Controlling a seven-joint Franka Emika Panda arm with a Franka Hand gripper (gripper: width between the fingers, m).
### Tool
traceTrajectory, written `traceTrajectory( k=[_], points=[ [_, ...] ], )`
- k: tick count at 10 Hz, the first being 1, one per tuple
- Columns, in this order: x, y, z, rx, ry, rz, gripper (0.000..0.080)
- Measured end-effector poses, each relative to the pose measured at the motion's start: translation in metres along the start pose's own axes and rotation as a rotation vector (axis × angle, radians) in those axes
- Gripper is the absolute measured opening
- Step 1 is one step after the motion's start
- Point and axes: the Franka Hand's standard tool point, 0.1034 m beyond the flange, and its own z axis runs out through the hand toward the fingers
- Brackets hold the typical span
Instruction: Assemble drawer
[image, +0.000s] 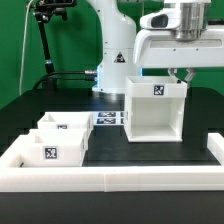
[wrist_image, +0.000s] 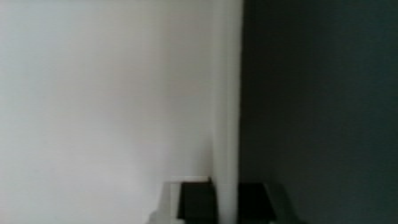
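Note:
The white open-front drawer box (image: 155, 110) stands upright on the dark table at the exterior view's right of centre, with a marker tag on its top edge. My gripper (image: 180, 75) is at the box's top right rim. In the wrist view its two dark fingers (wrist_image: 194, 203) sit on either side of the box's thin white wall (wrist_image: 224, 100), touching it, so the gripper (wrist_image: 224, 192) is shut on that wall. Two smaller white drawer trays (image: 65, 127) (image: 50, 150) lie one behind the other at the exterior view's left, each with a tag.
The marker board (image: 110, 118) lies flat behind the trays, next to the box. A low white barrier (image: 110, 180) runs along the table's front and both sides. The robot base (image: 115, 60) stands at the back; a black stand (image: 45, 40) is at back left.

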Motion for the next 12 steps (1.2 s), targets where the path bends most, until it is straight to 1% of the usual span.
traceTrajectory(
  k=[3, 4, 6, 7, 9, 10, 11, 12],
  points=[
    [0.000, 0.000, 0.000, 0.000, 0.000, 0.000, 0.0038],
    [0.004, 0.002, -0.001, 0.000, 0.001, -0.014, 0.0038],
    [0.037, 0.007, -0.006, 0.007, 0.033, -0.022, 0.0038],
    [0.058, 0.012, -0.007, 0.016, 0.049, -0.037, 0.0038],
    [0.092, 0.023, -0.003, 0.033, 0.072, -0.042, 0.0038],
    [0.110, 0.025, -0.003, 0.041, 0.090, -0.030, 0.0038],
    [0.116, 0.025, -0.003, 0.043, 0.102, -0.031, 0.0038],
    [0.115, 0.025, -0.003, 0.043, 0.101, -0.033, 0.0038]
  ],
)
